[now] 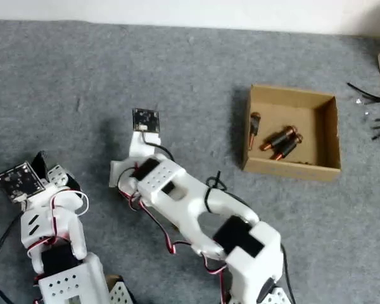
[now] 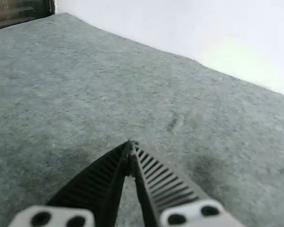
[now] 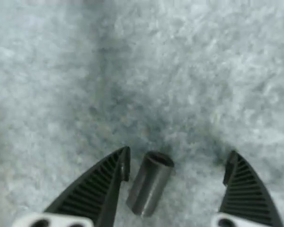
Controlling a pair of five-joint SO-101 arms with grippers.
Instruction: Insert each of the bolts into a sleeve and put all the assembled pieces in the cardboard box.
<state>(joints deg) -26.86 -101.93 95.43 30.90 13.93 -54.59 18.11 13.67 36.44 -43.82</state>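
Grey felt (image 1: 177,63) is shown with three assembled pieces (image 1: 280,140) in the cardboard box (image 1: 291,168), the right gripper (image 3: 179,158) wide around a hollow sleeve (image 3: 149,187), the left gripper (image 2: 131,146) closed empty.

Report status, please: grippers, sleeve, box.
Right gripper open, sleeve lying between its fingers. Left gripper shut, empty. Three assembled pieces in the cardboard box.

No lettering, number or sign can be read anywhere: the pale specks on the small dark square circuit board (image 1: 145,120) are too small to make out, and the brown cardboard box (image 1: 291,168) shows plain walls.
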